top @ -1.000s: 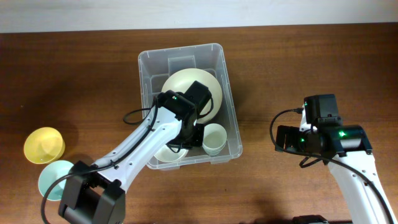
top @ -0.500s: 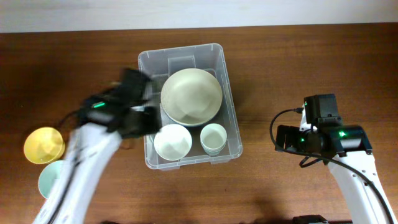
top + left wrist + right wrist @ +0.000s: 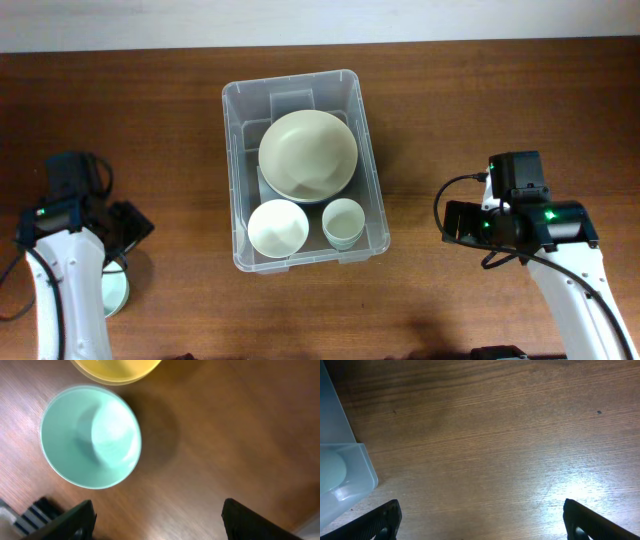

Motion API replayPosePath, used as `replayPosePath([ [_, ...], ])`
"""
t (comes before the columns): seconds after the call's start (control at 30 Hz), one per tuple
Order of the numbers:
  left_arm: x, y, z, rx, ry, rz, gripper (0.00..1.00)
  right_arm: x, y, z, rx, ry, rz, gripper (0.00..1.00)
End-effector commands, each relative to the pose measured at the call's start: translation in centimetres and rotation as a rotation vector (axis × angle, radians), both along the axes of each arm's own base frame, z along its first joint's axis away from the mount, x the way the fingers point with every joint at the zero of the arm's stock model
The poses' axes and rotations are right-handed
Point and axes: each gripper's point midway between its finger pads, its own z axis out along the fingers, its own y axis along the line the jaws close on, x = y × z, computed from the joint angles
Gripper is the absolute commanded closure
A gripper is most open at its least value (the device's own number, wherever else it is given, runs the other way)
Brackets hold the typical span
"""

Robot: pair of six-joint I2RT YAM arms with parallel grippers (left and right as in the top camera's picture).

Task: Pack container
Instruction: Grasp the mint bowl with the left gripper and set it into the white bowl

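Clear glossy plastic container, dark grained wooden table with soft sheen, smooth glossy mint bowl, matt cream bowl.

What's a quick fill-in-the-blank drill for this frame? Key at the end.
1. Seen from overhead, ____ dishes show inside the container.
2. In the overhead view, the small cup sits to the ____ of the white bowl.
3. In the left wrist view, the fully visible bowl beside the yellow bowl is pale ____.
Missing words: three; right; green.
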Motion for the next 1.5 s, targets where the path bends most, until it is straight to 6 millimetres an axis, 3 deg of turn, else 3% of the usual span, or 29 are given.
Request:
replayPosePath([
  [0.0, -1.2, 0.8, -3.6, -0.087, 0.061, 0.030, 0.17, 0.0, 0.2, -0.1, 0.008, 0.000, 0.000, 0.01],
  [0.13, -1.0, 2.3, -7.7, -0.145, 0.142, 0.046, 0.18, 0.0, 0.2, 0.0, 0.008, -0.001, 0.000, 0.01],
  [0.27, -0.7, 1.9, -10.7, -0.221, 0.186, 0.052, 0.21, 0.0, 0.2, -0.1, 0.008, 0.000, 0.000, 0.01],
  [0.3, -0.6, 1.7, -11.4, -0.239, 0.198, 0.052, 0.29, 0.0, 0.2, -0.1, 0.008, 0.000, 0.000, 0.01],
  [0.37, -0.7, 1.6, -12.0, -0.251, 0.211, 0.053, 0.56, 0.0, 0.2, 0.0, 0.008, 0.000, 0.000, 0.01],
  [0.43, -0.5, 1.6, -12.0, -0.247, 0.205, 0.051, 0.79, 0.0, 0.2, -0.1, 0.008, 0.000, 0.000, 0.01],
  [0.53, 0.2, 1.6, -11.1, -0.227, 0.174, 0.035, 0.94, 0.0, 0.2, 0.0, 0.008, 0.000, 0.000, 0.01],
  [0.67, 1.8, 0.9, -8.6, -0.183, 0.101, -0.020, 0.99, 0.0, 0.2, 0.0, 0.007, 0.000, 0.000, 0.01],
  [0.77, 3.3, -0.8, -5.3, -0.148, 0.013, -0.085, 0.99, 0.0, 0.2, 0.0, 0.008, 0.000, 0.000, 0.01],
  [0.93, 6.0, -6.7, 1.7, -0.117, -0.187, -0.259, 0.99, 0.0, 0.2, 0.0, 0.008, -0.001, 0.000, 0.01],
  [1.0, 6.8, -10.2, 4.4, -0.113, -0.273, -0.353, 0.99, 0.0, 0.2, 0.0, 0.008, -0.001, 0.000, 0.01],
  [1.13, 7.6, -17.2, 7.3, -0.144, -0.380, -0.549, 0.99, 0.0, 0.2, 0.0, 0.008, -0.001, 0.000, 0.01],
  [1.2, 7.9, -21.2, 8.0, -0.164, -0.423, -0.675, 0.99, 0.0, 0.2, 0.0, 0.008, -0.001, 0.000, 0.01],
  [1.3, 7.7, -25.7, 7.6, -0.173, -0.432, -0.806, 0.99, 0.0, 0.2, 0.0, 0.008, -0.001, 0.000, 0.01],
  [1.47, 7.1, -29.7, 3.9, -0.172, -0.318, -0.923, 1.00, 0.0, 0.2, 0.0, 0.008, -0.001, 0.000, 0.01],
])
